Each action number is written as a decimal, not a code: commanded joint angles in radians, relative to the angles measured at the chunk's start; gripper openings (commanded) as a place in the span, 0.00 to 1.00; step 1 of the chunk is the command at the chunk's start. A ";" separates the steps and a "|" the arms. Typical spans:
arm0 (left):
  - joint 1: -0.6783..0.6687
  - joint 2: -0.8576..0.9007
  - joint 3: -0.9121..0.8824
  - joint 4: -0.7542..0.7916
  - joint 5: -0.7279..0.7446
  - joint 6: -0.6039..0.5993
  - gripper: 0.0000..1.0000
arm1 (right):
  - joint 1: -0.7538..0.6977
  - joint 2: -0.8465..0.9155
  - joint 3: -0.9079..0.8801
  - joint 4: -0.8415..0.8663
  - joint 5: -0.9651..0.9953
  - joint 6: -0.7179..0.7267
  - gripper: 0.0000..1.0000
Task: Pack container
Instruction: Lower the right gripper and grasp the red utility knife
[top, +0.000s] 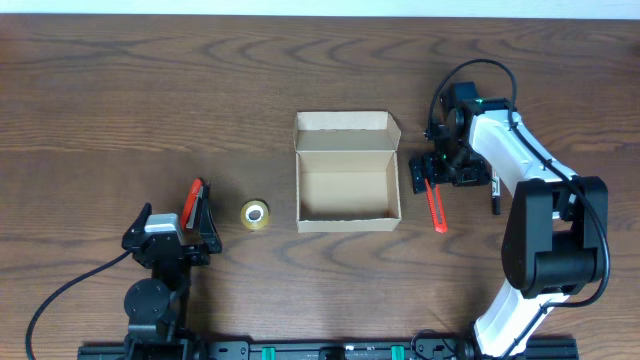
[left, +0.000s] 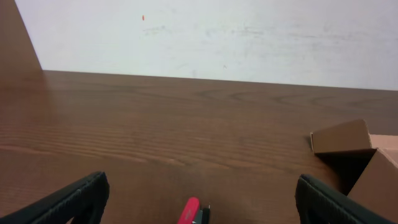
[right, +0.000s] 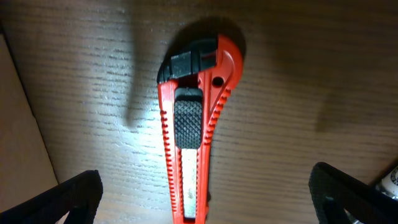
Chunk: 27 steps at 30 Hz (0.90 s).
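Observation:
The container (top: 346, 213) is an open tan cardboard box in the middle of the table, its flap lid folded back on the far side and nothing visible inside. A corner of it shows in the left wrist view (left: 344, 137), and a wall in the right wrist view (right: 15, 130). My right gripper (top: 441, 170) is open, just right of the box, over a red utility knife (top: 436, 208) lying on the table. In the right wrist view the knife (right: 189, 124) lies between the open fingers (right: 205, 177). My left gripper (top: 178, 222) is open at the front left.
A small yellow tape roll (top: 255, 214) lies left of the box. A red-and-black tool (top: 195, 200) lies by my left gripper and shows in the left wrist view (left: 190, 211). A thin dark object (top: 494, 192) lies right of my right gripper.

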 joint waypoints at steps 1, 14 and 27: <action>-0.003 -0.006 -0.031 -0.022 0.003 -0.001 0.96 | 0.005 0.012 0.003 0.010 0.009 0.016 0.99; -0.003 -0.006 -0.031 -0.022 0.003 -0.001 0.95 | 0.005 0.070 -0.011 0.052 0.006 0.012 0.99; -0.003 -0.006 -0.031 -0.021 0.003 -0.001 0.95 | 0.003 0.098 -0.015 0.077 0.002 0.014 0.44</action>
